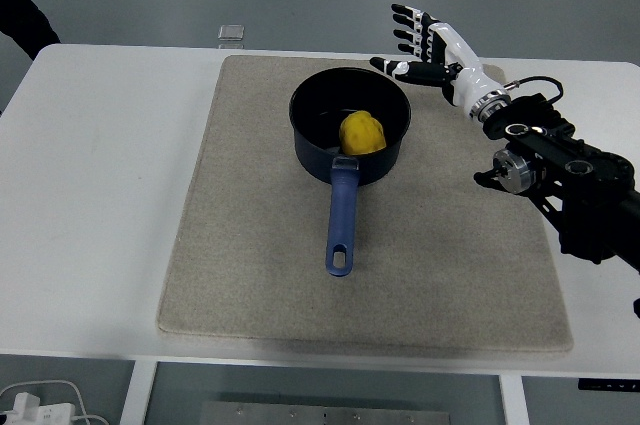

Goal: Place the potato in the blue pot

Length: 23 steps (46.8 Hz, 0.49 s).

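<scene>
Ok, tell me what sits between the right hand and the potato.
In the head view, only the blue pot's far right rim and a strip of bare beige mat separate the open right hand from the potato.

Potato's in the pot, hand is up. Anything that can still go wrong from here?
Little, likely. The potato lies in the blue pot against the wall on the handle side, so a knock might roll it. The right hand hangs open above the mat's far right corner, close to the pot's rim; a low sweep on retreat could clip it. The pot's handle juts toward the near edge, an easy lever if the arm swings across.
</scene>
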### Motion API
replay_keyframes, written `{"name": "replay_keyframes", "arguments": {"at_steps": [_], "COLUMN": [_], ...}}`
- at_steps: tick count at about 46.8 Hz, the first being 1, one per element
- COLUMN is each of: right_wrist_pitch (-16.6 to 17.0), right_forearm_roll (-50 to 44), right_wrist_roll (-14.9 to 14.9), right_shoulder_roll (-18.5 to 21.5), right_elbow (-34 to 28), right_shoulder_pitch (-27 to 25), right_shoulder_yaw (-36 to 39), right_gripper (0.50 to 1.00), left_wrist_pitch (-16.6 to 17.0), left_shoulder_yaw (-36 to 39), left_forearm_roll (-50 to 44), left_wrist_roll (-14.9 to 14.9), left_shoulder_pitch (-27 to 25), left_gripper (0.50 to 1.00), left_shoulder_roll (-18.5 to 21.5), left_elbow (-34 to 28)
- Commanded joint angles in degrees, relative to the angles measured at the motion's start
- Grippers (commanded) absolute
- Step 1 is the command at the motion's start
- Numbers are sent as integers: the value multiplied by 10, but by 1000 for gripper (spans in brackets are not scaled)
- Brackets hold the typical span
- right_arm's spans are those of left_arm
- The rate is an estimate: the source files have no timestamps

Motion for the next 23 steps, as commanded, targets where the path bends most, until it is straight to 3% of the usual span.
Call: {"name": "replay_keyframes", "arguments": {"at_steps": [1, 11, 23], "right_wrist_pitch": [0, 2, 27], "right_forearm_roll": [73, 212, 220], "right_wrist_roll": [-11, -16, -28], "right_shoulder_roll": [-5, -11, -13], "right_elbow": [-3, -29, -37], "right_shoulder_pitch": [2, 8, 2], "right_shoulder_yaw": [2, 23, 116], "right_gripper": [928, 928, 928], "left_wrist_pitch": [0, 0, 0], "left_shoulder_yaw": [0, 0, 0], "left_forearm_roll": [0, 0, 0], "left_wrist_roll": [0, 0, 0], "left_shoulder_pitch": [0, 1, 1], "left_gripper": [996, 996, 996], "left_shoulder_roll": [0, 0, 0], "left_elbow": [0, 0, 3]}}
